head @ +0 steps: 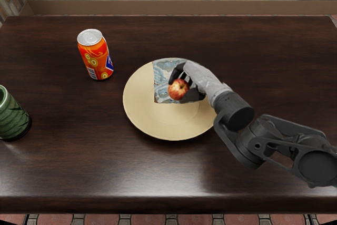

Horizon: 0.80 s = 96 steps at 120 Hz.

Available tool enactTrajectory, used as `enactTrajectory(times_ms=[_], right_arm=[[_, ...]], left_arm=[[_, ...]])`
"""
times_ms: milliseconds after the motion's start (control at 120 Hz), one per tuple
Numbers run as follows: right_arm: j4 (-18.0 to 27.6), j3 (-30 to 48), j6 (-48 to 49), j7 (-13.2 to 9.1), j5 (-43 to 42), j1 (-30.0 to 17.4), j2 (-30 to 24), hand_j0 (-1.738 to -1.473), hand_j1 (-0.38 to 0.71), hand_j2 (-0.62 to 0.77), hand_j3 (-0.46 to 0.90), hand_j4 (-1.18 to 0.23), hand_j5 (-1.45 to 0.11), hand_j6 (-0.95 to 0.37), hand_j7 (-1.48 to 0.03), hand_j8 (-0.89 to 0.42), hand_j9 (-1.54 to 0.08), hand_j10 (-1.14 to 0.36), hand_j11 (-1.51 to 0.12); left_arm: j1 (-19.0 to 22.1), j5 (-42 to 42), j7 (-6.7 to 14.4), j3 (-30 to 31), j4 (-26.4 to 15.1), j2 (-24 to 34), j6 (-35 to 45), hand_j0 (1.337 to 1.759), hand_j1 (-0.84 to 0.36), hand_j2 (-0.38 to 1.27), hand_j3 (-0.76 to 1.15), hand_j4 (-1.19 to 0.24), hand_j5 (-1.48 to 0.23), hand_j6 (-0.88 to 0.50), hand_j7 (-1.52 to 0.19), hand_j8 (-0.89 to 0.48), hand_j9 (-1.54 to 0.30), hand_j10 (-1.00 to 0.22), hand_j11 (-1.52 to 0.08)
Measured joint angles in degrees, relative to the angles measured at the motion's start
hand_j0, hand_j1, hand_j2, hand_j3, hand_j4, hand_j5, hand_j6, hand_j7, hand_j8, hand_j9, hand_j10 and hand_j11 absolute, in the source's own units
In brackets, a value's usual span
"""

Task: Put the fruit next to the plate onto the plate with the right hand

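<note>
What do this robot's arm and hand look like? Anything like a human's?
Only the right arm shows: matt dark grey to black, built of chunky rounded segments with disc-shaped joints, no cables or markings visible. The right hand is human-shaped, with a lighter silvery-grey back and wrist and black fingers.

There is one tabletop, dark and brown. There is one plate, round and tan. There is one apple, small and red. There is one can, orange with a shiny top. There is one green cup, and only part of it shows at the left edge. There is one hand and one arm, both grey.
</note>
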Motion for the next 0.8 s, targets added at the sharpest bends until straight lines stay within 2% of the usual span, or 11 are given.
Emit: enactTrajectory(times_ms=[442,483,658,800], right_arm=[[-1.01,-0.87,-0.02,-0.01,-0.23,-1.91,0.34,-1.657,0.29,0.32,0.00,-0.67,-0.94,-0.42,-0.90,-0.39,-0.91,-0.63,-0.92],[-1.10,-0.98,-0.02,-0.01,-0.25,-1.85,0.44,-1.658,0.29,0.32,0.00,-0.64,-0.89,-0.43,-0.86,-0.40,-0.87,-0.61,-0.87],[-0.74,-1.06,0.10,0.01,-0.32,-1.37,0.71,-1.658,0.17,0.10,0.00,-0.48,-0.65,-0.39,-0.64,-0.38,-0.64,-0.47,-0.64],[0.44,-0.48,0.19,0.01,-0.16,-0.92,0.36,-1.658,0.10,0.02,0.00,-0.40,-0.53,-0.36,-0.53,-0.35,-0.53,-0.39,-0.53]], left_arm=[[-0.03,0.00,0.00,0.01,0.00,0.00,0.00,1.658,0.34,0.00,0.00,-0.01,-0.01,-0.01,-0.01,-0.01,-0.01,-0.01,-0.01],[-0.03,0.00,0.00,0.01,0.00,0.00,0.00,1.658,0.34,0.00,0.00,-0.01,-0.01,-0.01,-0.01,-0.01,-0.01,-0.01,-0.01],[-0.01,0.00,0.00,0.01,0.00,0.00,0.00,1.658,0.34,0.00,0.00,-0.01,-0.01,-0.01,-0.01,-0.01,-0.01,-0.01,-0.01],[-0.03,0.00,0.00,0.00,0.00,0.00,0.00,1.658,0.34,0.00,0.00,-0.01,-0.01,-0.01,-0.01,-0.01,-0.01,-0.01,-0.01]])
